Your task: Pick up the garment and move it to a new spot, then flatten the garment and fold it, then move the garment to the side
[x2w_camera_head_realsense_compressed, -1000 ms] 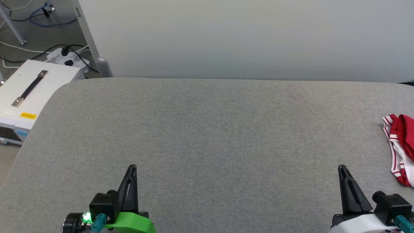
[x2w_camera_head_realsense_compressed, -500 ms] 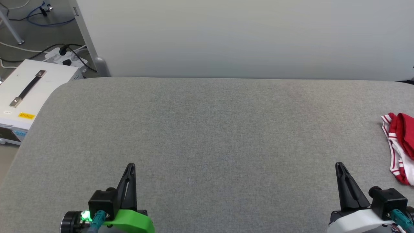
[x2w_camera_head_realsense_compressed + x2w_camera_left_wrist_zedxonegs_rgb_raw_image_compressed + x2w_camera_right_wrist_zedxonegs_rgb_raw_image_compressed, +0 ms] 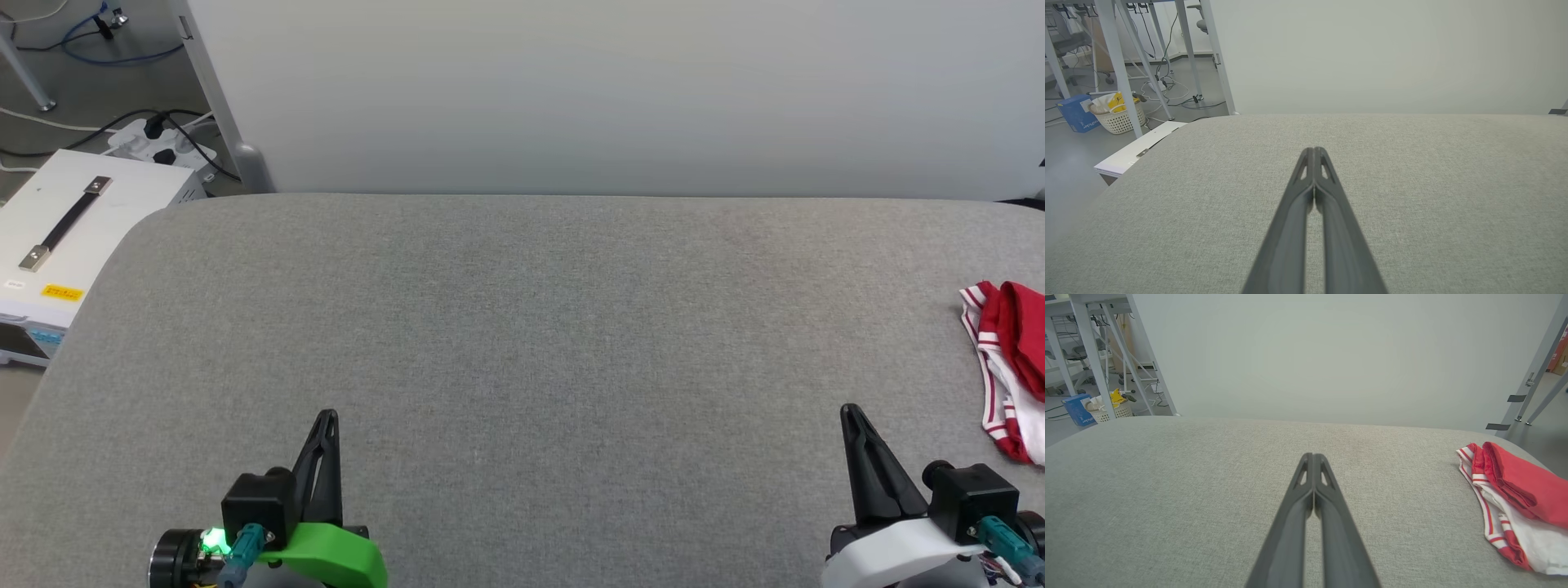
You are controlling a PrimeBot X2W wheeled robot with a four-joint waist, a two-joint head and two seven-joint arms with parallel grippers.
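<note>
Closest in, the left claw sits low on the left, its two dark fingers pressed together with nothing between them; a green part and a small green light are at its base; the right claw sits low on the right, its fingers pressed together too and holding nothing, with a white part at its base; both claws point away over the grey cloth top, and they do not touch it; a bit farther out, the shirt lies bunched up at the far right edge of the grey cloth top, to the right of the right claw and apart from it; its red part lies on top of a white part with red and white stripes, and the picture edge cuts some of it off; behind the top stands a plain pale wall; down on the left a white box with a black handle and a yellow sticker sits beside the top; past it a power strip with black plugs lies on the floor; farther back a white basket and a blue box sit by pale table legs.
</note>
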